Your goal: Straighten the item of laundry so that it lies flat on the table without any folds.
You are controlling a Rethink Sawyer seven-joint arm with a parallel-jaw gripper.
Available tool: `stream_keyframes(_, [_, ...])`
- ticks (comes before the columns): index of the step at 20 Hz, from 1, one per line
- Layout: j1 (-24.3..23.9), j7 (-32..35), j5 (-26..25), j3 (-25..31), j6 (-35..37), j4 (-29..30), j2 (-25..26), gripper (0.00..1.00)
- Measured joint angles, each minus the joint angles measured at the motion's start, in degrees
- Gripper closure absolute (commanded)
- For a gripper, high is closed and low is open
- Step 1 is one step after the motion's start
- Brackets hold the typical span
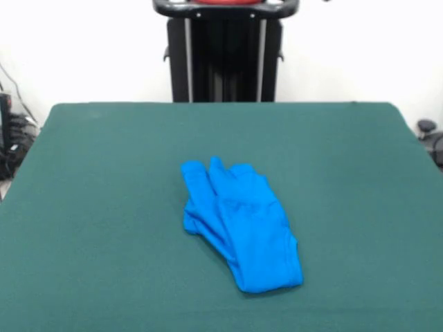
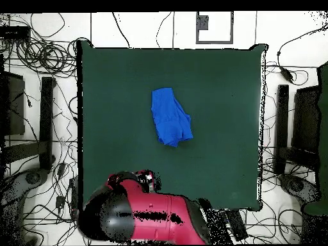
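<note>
The item of laundry (image 1: 239,221) is a bright blue T-shirt lying bunched and folded over itself near the middle of the dark green table (image 1: 97,207). It forms a narrow strip running from the centre toward the front right. From overhead, the item of laundry (image 2: 170,125) is a small crumpled patch slightly above the centre of the table (image 2: 115,90). The red arm (image 2: 150,214) is drawn back over the table's bottom edge, well clear of the cloth. Only the overhead view shows the gripper.
The black pedestal (image 1: 225,59) stands behind the far edge of the table. Cables (image 2: 45,57) and black stands (image 2: 46,122) lie on the floor around the table's sides.
</note>
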Motion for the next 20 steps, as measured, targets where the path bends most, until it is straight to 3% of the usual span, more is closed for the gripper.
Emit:
stream_keyframes(10, [-4.0, 0.0, 0.0, 0.0, -7.9, -1.4, 10.0, 0.00])
stream_keyframes(20, [-4.8, 0.0, 0.0, 0.1, -10.8, -1.5, 15.9, 0.00])
